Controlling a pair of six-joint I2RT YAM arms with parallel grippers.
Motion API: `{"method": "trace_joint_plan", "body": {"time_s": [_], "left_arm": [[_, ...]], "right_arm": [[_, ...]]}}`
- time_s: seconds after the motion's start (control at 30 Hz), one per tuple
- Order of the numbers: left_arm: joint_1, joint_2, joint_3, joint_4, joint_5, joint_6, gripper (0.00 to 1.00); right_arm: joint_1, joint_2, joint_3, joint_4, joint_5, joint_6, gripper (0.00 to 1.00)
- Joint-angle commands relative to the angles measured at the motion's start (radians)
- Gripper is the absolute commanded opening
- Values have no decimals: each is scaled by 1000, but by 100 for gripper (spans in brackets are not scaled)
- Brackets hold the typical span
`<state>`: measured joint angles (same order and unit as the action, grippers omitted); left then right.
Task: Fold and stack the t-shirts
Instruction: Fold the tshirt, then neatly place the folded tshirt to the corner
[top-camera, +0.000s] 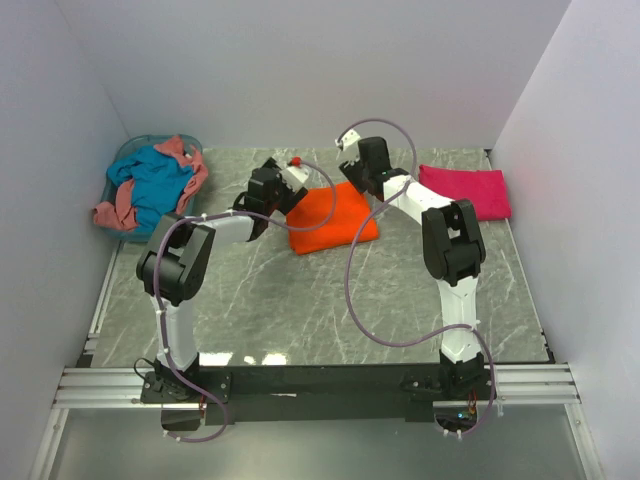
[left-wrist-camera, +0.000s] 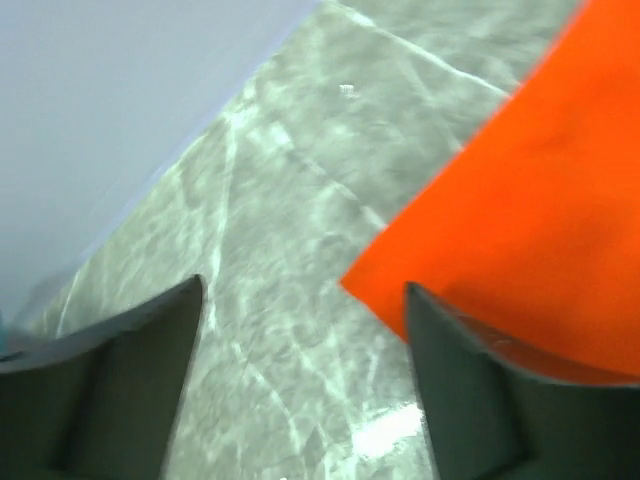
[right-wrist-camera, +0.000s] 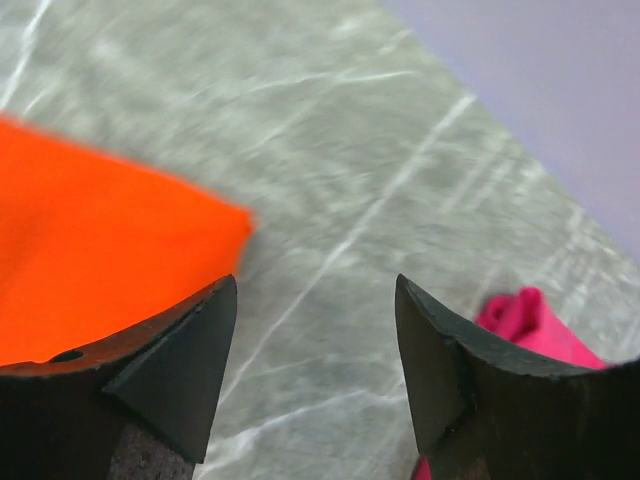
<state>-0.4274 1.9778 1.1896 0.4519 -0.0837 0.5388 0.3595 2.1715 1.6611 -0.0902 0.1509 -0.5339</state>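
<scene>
Orange shirt (top-camera: 333, 222) lies folded with a gripper hovering at each far corner. Left gripper (left-wrist-camera: 302, 290) is spread wide with nothing in it, and the shirt's corner is just beside one finger. Right gripper (right-wrist-camera: 315, 283) is spread and empty too, with orange by one finger and the magenta shirt (top-camera: 466, 191) peeking in by the other. That one's folded, off to the right gripper's right. Teal shirt (top-camera: 160, 180) and salmon shirt (top-camera: 118, 212) are crumpled in the basket (top-camera: 128, 152), well left of the left gripper. Count: four shirts, one per colour, one basket, two grippers.
</scene>
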Motion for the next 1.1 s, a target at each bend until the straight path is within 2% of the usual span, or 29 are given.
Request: {"method": "trace_joint_plan", "body": {"time_s": [0.0,0.03,0.13,0.17,0.23,0.27,0.3,0.37,0.4,0.47,0.53,0.63,0.7,0.77,1.07], "left_arm": [[29,-91,15,96,-91,-170,91],[38,-137,-7,105,-77,-224,99],[73,-201,-1,70,-25,-345,99],[93,-215,8,45,14,-380,99],[114,-249,39,-47,62,-514,99],[137,-255,53,-83,76,-587,100],[151,-258,94,-179,135,-708,99],[186,-249,139,-277,215,-821,99],[191,-241,152,-298,313,-911,97],[194,-226,157,-344,387,-991,91],[196,-212,122,-335,450,-1094,92],[194,-183,62,-334,421,-1207,91],[194,-166,38,-371,403,-1224,91],[194,-160,2,-342,423,-1237,93],[194,-221,-64,-397,429,-1174,91]], "right_arm": [[-40,-7,83,26,85,116,71],[-50,-24,80,18,67,124,71],[-80,-59,75,-81,-39,173,71],[-88,-67,80,-124,-174,175,72],[-112,-85,98,-239,-314,175,72],[-123,-90,103,-268,-470,183,72],[-138,-91,112,-292,-535,213,72],[-148,-90,117,-344,-657,239,72],[-149,-91,108,-347,-707,282,72],[-149,-90,97,-353,-728,314,72],[-152,-81,94,-367,-708,388,73],[-159,-61,94,-379,-691,448,75],[-162,-38,103,-394,-683,478,77],[-166,-15,120,-439,-665,485,77],[-205,5,77,-439,-651,532,78]]}}
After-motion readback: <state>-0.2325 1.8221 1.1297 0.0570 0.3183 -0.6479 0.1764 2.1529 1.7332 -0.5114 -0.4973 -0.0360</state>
